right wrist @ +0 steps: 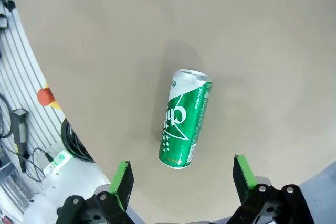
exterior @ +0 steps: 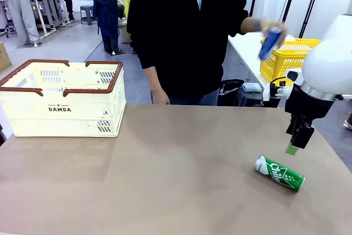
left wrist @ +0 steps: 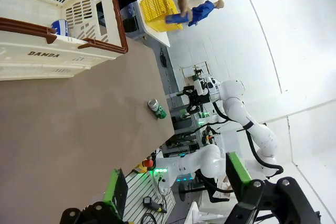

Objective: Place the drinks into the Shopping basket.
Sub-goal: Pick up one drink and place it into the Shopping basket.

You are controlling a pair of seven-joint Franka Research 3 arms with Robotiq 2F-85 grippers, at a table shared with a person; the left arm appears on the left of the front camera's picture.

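the green can (exterior: 279,173) lies on its side on the bench (exterior: 165,180), near right, apart from everything else. the right jaws hang just above it, wide open and holding nothing. in the right wrist view the can's length runs roughly along the gap between the two pads (right wrist: 122,179), tilted a little, so closing would pinch it across its round body, which looks like the right way to take it.

to do this well: come straight down, centre on the can's middle rather than on either end, and square the wrist to that slight tilt first. a can on its side will likely roll if one pad touches early, so both should meet it together. squeeze firmly but no harder than needed; thin metal dents.

the basket (exterior: 82,94) sits far left, so the carry crosses the whole bench; lift high enough to clear the brown rim. the left jaws, near left, are open and empty too. a person's hand (exterior: 273,28) holds a blue can (exterior: 269,43) far right; keep clear.
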